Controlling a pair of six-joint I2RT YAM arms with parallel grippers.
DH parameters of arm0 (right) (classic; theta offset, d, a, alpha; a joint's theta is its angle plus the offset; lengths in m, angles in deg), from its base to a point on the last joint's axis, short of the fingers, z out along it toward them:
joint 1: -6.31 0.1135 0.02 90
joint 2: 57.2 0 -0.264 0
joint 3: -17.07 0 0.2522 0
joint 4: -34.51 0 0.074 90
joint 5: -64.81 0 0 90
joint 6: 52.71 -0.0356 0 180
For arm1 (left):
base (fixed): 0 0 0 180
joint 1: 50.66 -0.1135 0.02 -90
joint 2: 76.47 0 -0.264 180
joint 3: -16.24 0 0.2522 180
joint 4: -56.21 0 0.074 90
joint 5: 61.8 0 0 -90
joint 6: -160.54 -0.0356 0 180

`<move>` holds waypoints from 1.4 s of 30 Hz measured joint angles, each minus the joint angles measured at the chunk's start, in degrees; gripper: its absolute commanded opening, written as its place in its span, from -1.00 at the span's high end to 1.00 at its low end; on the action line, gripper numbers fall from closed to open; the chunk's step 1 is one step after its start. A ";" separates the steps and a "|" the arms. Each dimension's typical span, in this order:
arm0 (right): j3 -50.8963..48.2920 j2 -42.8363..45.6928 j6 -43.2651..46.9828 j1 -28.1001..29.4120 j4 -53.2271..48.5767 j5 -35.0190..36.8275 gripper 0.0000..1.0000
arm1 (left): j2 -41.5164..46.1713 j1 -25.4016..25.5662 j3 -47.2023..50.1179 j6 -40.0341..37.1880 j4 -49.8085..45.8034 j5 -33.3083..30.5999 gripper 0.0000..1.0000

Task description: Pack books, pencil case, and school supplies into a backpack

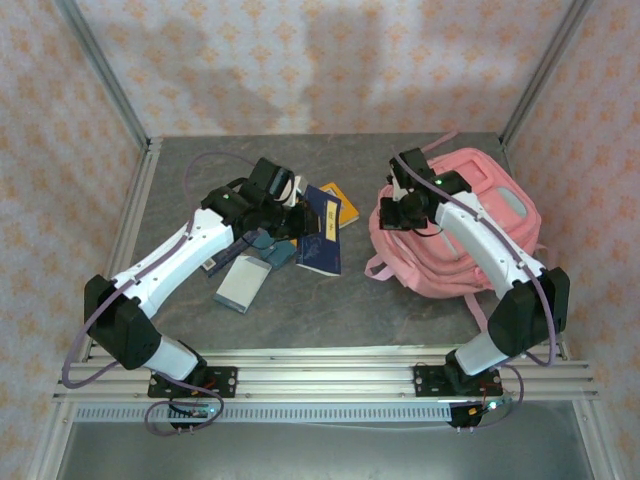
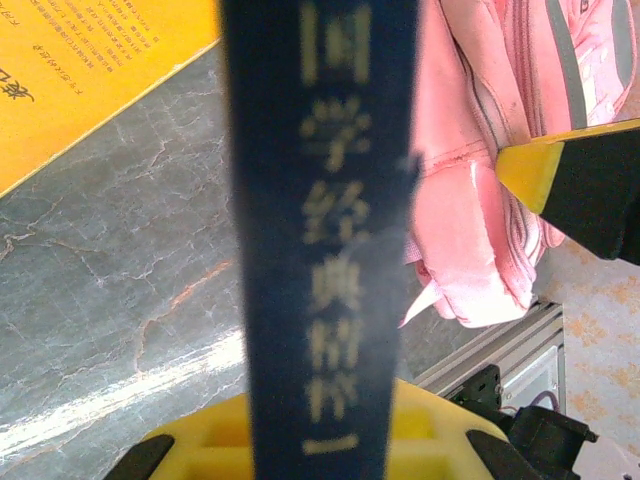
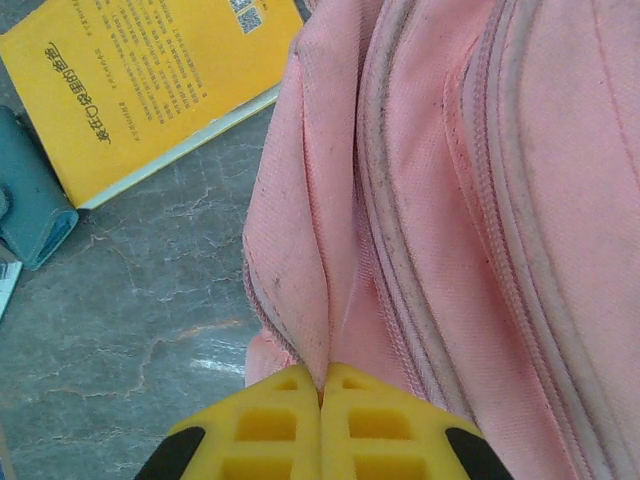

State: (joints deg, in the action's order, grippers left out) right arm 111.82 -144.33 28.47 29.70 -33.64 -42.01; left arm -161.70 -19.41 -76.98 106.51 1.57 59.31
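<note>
Backpack (image 3: 480,200) fold seemingly in right gripper (image 3: 321,388).

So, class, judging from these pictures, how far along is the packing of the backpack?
Done: nothing looks packed yet.
In hand: the left gripper is shut on the navy book, and the right gripper pinches a fold of the backpack beside its zip.
Left: the orange-yellow book, teal pad and slim pale book lie on the table, outside the bag.

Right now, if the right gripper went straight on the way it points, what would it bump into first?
The pink backpack. The right gripper is shut on a fold of its fabric, so it would push straight into the backpack, I think.
</note>
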 measured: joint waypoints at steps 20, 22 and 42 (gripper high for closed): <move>-10.62 -7.23 -5.73 -2.08 13.44 -15.80 1.00 | 0.11 0.00 4.96 -0.39 2.80 4.92 1.00; -10.62 -7.23 -5.55 -2.08 13.70 -15.76 1.00 | 0.11 0.00 4.96 -0.52 2.80 4.92 1.00; -6.71 -7.67 -2.19 5.97 9.79 -0.13 -0.06 | 0.11 -2.78 5.14 -1.11 2.82 4.46 1.00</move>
State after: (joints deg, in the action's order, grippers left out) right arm 105.11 -152.00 26.28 35.67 -23.85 -42.14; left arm -161.59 -22.19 -71.84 105.39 4.38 63.77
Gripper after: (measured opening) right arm 0.550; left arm 0.127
